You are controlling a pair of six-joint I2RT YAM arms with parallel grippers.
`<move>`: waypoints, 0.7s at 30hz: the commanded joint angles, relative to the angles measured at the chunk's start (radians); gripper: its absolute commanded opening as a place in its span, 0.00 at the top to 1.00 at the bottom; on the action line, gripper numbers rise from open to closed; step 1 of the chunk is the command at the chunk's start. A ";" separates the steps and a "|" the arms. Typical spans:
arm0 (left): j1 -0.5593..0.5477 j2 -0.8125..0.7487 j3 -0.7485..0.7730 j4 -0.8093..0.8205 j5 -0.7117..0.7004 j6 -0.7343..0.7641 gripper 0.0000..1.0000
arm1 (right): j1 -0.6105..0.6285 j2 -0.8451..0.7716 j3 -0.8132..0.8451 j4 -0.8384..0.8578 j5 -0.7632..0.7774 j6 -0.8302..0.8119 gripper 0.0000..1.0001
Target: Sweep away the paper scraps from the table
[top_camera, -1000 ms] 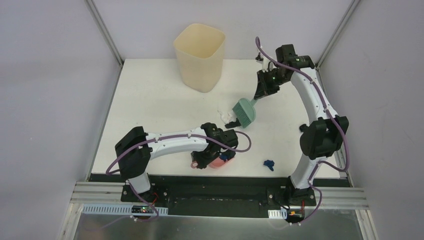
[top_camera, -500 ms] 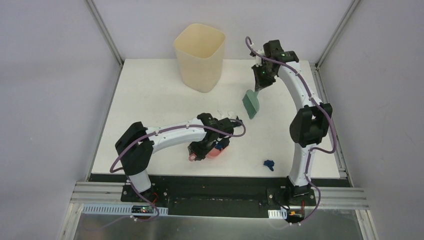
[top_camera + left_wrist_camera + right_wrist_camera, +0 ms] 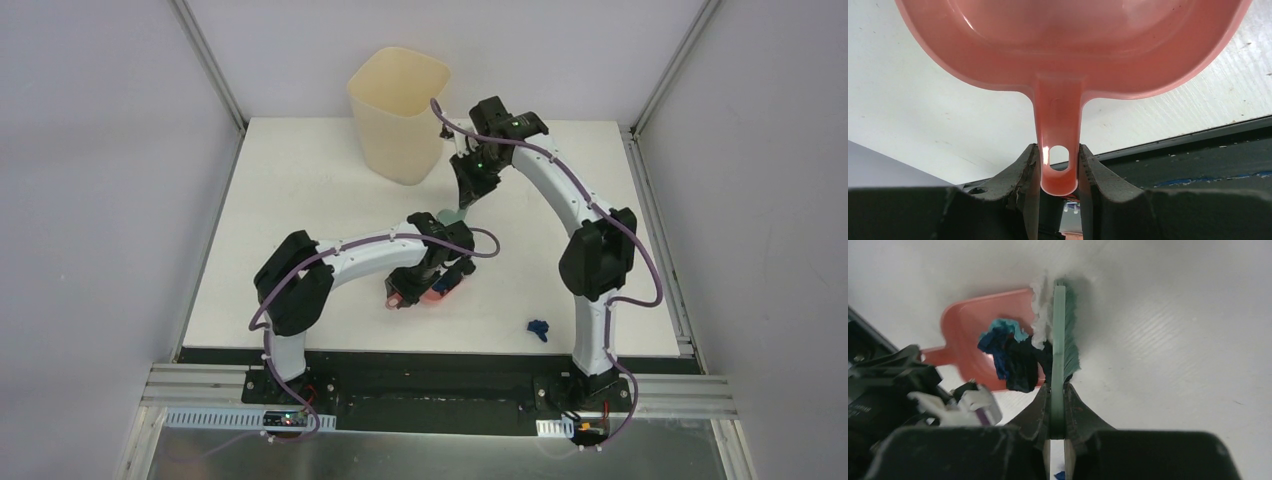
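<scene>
Your left gripper [image 3: 1059, 161] is clenched on the handle of the pink dustpan [image 3: 1068, 45], which lies on the table [image 3: 300, 190] near its middle. Your right gripper [image 3: 1058, 390] grasps the green brush [image 3: 1060, 325] by its handle, the brush standing on edge at the pan's mouth. Inside the pan sits a clump of scraps [image 3: 1010, 357], teal, dark blue and black, pressed against the brush; a white scrap [image 3: 1039, 315] sits at the pan's lip, touching the brush. One blue scrap [image 3: 539, 328] lies apart near the table's front edge. The cream bin [image 3: 398, 115] stands at the far edge; you cannot see its contents.
</scene>
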 commanded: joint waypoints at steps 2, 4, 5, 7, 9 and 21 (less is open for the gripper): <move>0.013 0.022 0.029 0.019 -0.022 0.057 0.85 | 0.011 -0.087 -0.094 -0.109 -0.217 0.007 1.00; 0.013 0.015 0.015 0.046 -0.030 0.058 0.85 | 0.011 -0.124 -0.107 -0.107 -0.208 0.011 1.00; 0.016 0.010 0.008 0.057 -0.034 0.061 0.85 | 0.009 -0.143 -0.110 -0.106 -0.201 0.012 1.00; 0.015 -0.001 -0.005 0.079 -0.040 0.062 0.85 | 0.006 -0.180 -0.124 -0.100 -0.185 0.016 1.00; 0.015 -0.015 -0.026 0.105 -0.037 0.072 0.84 | -0.002 -0.217 -0.151 -0.077 -0.151 0.024 1.00; 0.015 -0.193 -0.160 0.321 -0.045 0.159 0.85 | -0.077 -0.234 -0.127 -0.022 0.101 0.007 1.00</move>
